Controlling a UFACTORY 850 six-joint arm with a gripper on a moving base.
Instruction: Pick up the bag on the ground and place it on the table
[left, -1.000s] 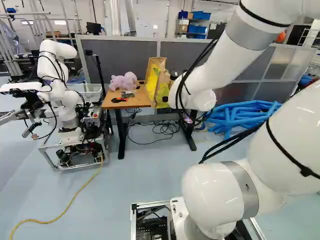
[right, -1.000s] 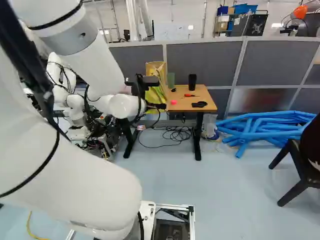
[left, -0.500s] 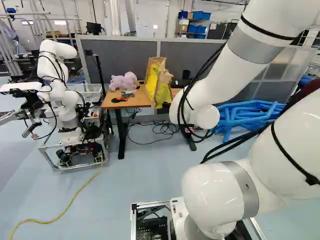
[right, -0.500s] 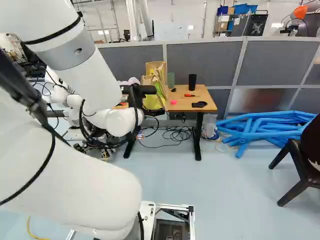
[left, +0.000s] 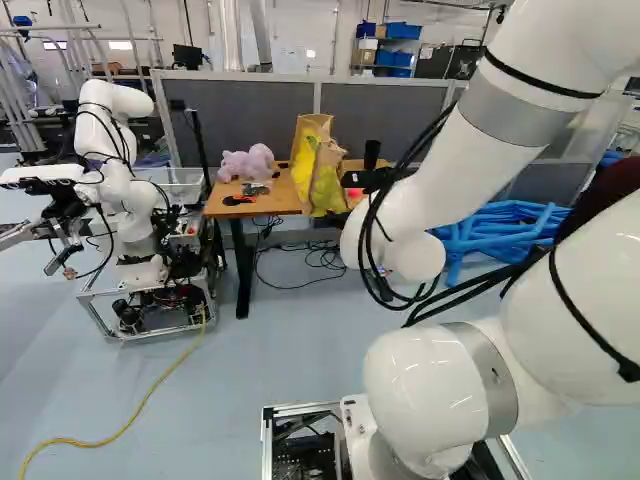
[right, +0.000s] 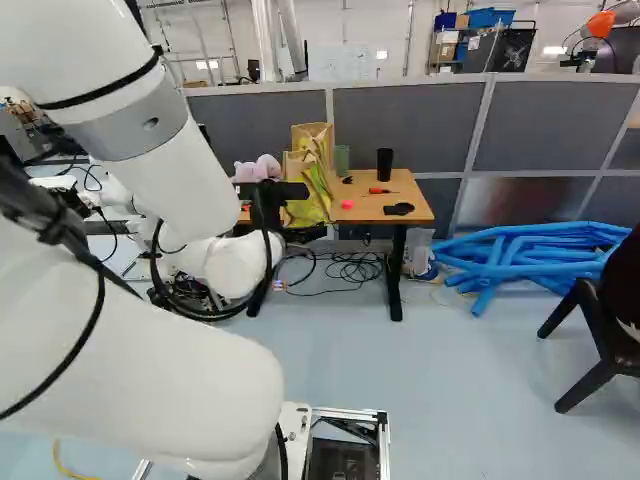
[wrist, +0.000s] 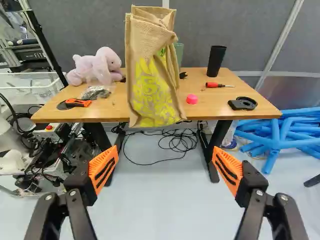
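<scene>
Plush toy (wrist: 97, 66), pink: was set far left on the table (wrist: 117, 102). Bag (wrist: 152, 75), jute and yellow: was stood on the table's near edge, left of centre. Gripper (right: 306, 234), released: fingers were spread, apart from the bag. Black cup (wrist: 216, 61): was placed far right. Blue tubes (wrist: 280, 132): were heaped right of the table.

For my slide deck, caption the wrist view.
Open gripper facing a yellow-printed burlap bag at the near edge of a table.

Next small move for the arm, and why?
Probably ease the end effector straight back from the table: its fingers stand wide open with nothing gripped, and the bag stands on the table, at its front edge, where a bump might tip it.
</scene>
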